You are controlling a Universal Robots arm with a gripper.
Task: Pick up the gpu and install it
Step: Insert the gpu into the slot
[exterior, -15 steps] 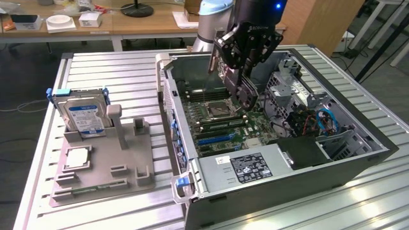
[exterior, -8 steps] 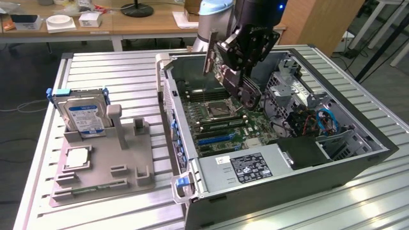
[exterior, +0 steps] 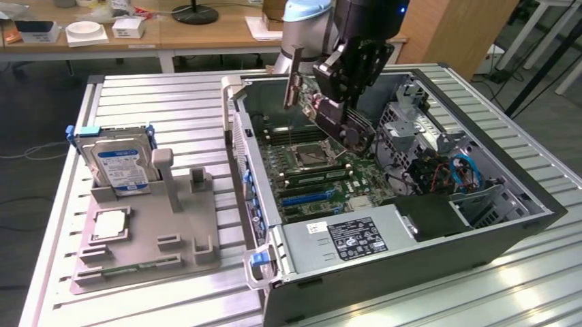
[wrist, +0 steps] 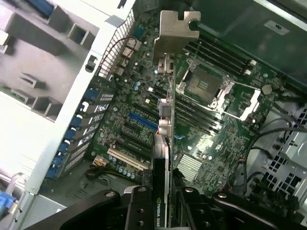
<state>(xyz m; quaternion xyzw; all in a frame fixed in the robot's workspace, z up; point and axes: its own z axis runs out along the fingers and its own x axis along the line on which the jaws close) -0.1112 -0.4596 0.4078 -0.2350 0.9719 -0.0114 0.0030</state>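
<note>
The gpu (exterior: 332,116) hangs in mid-air over the open computer case (exterior: 509,225), pinched in the robot arm's tool (exterior: 341,95) above the motherboard (exterior: 309,177). In the exterior view the card is held on edge and tilted, its silvery bracket (exterior: 293,88) near the case's far rear corner. Nothing of the card touches the board below.

The wrist view looks straight down the card's thin edge (wrist: 165,120). The tool (wrist: 163,203) has its fingers pressed against the card's two faces, with the bracket (wrist: 175,31) at the far end. Beneath it lie the bare processor socket (wrist: 204,86) and, off to one side, a blue expansion slot (wrist: 143,122) with further slots beside it.

The pick-up appears done, and the work stands at the carry-and-align stage of the install, with the card not yet seated. The card's line seems to run crosswise to the blue slot rather than along it, though the angle makes this hard to judge.

Seating the card would call for bringing its lower edge square and level over a slot. The bracket would also have to meet the perforated rear wall (wrist: 103,72) of the case, followed by a straight, even press.

On the slatted metal worktop (exterior: 155,95), well apart from the case, a grey holder (exterior: 182,231) carries a hard drive (exterior: 123,167) with a blue label.
</note>
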